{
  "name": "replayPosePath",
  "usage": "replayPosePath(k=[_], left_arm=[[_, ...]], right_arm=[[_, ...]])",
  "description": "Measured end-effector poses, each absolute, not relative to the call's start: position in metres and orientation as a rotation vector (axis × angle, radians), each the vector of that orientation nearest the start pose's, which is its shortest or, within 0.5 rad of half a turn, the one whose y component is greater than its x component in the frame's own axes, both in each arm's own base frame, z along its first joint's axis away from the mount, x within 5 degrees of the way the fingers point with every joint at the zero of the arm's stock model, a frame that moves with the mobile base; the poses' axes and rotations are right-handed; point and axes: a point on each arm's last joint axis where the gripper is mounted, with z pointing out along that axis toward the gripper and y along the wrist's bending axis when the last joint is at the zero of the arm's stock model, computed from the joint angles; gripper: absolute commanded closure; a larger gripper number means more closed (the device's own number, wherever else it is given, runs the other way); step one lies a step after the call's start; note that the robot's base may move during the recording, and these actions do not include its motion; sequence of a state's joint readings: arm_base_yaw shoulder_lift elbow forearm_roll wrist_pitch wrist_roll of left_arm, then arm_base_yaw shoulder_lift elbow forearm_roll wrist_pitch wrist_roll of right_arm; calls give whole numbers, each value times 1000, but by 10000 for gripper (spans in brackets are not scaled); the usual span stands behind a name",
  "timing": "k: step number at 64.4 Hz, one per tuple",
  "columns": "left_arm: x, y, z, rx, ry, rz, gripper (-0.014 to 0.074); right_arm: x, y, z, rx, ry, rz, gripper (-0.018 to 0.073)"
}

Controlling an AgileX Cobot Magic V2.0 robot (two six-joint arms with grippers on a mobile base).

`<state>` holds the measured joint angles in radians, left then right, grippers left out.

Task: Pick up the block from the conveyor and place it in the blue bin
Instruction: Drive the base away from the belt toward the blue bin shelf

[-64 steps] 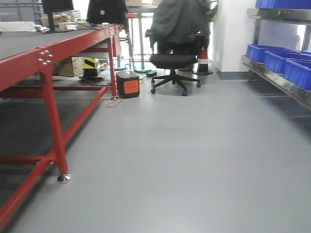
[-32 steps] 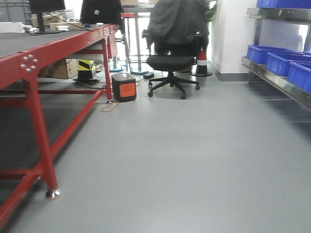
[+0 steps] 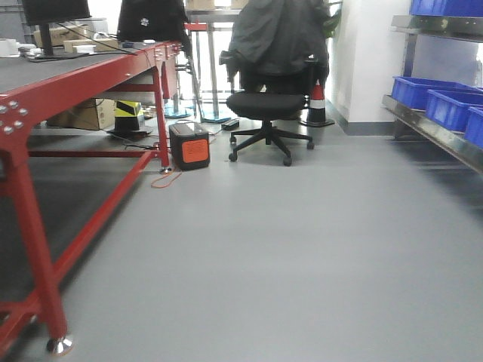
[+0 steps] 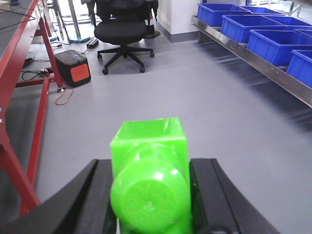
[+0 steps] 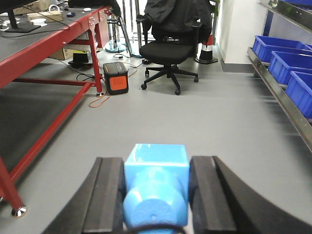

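Note:
My right gripper (image 5: 156, 162) is shut on the bright blue block (image 5: 157, 168), held above the grey floor. My left gripper (image 4: 152, 165) is shut on a bright green block (image 4: 148, 146). The conveyor (image 3: 83, 79) stands on my left, a dark belt (image 5: 29, 44) in a red frame; its frame also shows in the left wrist view (image 4: 19, 46). Blue bins (image 3: 434, 94) sit on a metal shelf on the right, also seen in the left wrist view (image 4: 246, 27) and the right wrist view (image 5: 290, 66). Neither gripper shows in the front view.
A black office chair (image 3: 264, 105) draped with a dark jacket stands ahead in the aisle. An orange and black box (image 3: 190, 146) and an orange cable lie by the conveyor leg. A traffic cone (image 3: 317, 102) stands by the white wall. Monitors (image 3: 56, 11) stand on the conveyor's far end.
The front view has advanced down the aisle: the near conveyor leg has slid left and closer, the chair and orange box look nearer, and the blue bins have shifted right.

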<state>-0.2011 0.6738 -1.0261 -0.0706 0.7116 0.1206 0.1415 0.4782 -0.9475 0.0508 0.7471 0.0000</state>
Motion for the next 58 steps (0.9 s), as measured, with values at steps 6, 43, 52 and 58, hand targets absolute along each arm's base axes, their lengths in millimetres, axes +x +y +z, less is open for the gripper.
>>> replayPosePath(k=[6,43,52,58], left_arm=[[106,-26,432,278,1822,-136,707],[106,-26,432,278,1822,-136,707],[106,-26,432,278,1822,-136,707],[106,-26,432,278,1822,-136,707]], right_arm=[[57,11,421,-117,1759,160,711],[57,11,421,-117,1759,160,711],[57,11,421,-117,1759,160,711],[57,11,421,-117,1759,160,711]])
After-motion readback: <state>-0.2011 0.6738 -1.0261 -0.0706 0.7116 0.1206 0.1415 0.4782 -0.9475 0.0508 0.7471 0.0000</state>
